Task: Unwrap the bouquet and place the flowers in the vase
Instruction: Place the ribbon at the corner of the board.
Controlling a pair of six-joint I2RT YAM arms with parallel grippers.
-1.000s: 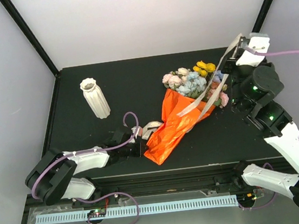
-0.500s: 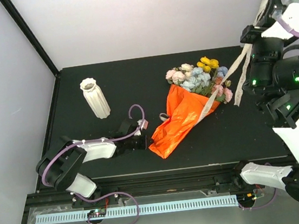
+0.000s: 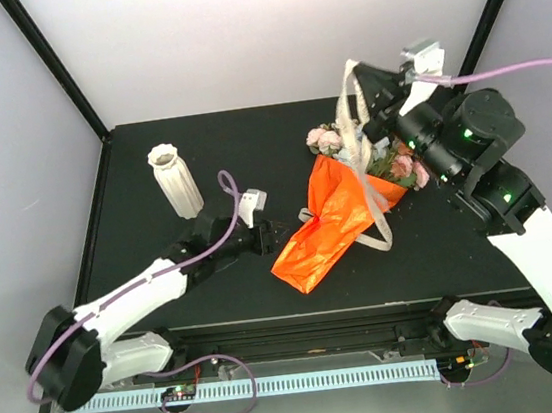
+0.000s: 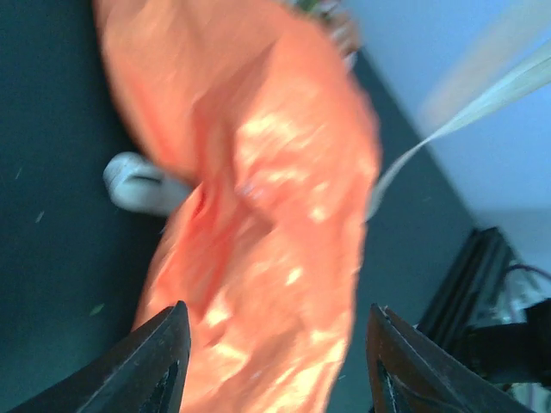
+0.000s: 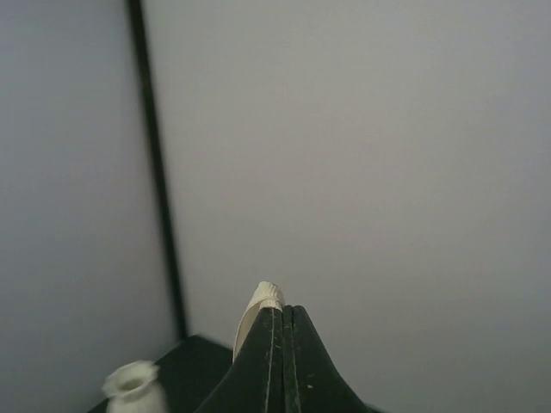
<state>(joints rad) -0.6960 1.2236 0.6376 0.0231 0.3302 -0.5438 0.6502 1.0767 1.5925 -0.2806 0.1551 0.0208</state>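
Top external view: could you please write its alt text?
An orange-wrapped bouquet lies on a black table; the shut right fingers hold its ribbon up, the open left fingers by its near end. A white vase stands nearby.

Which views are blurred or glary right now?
Left wrist: heavy motion blur, the bouquet wrapper smeared, with bright glare patches. Right wrist: the vase soft at the bottom edge, right tool sharp, pinching the ribbon. Top external: sharp, evenly lit, soft shadows only.

Soft even light; left wrist view blurred (glare on the bouquet point(image 4: 258, 224)).
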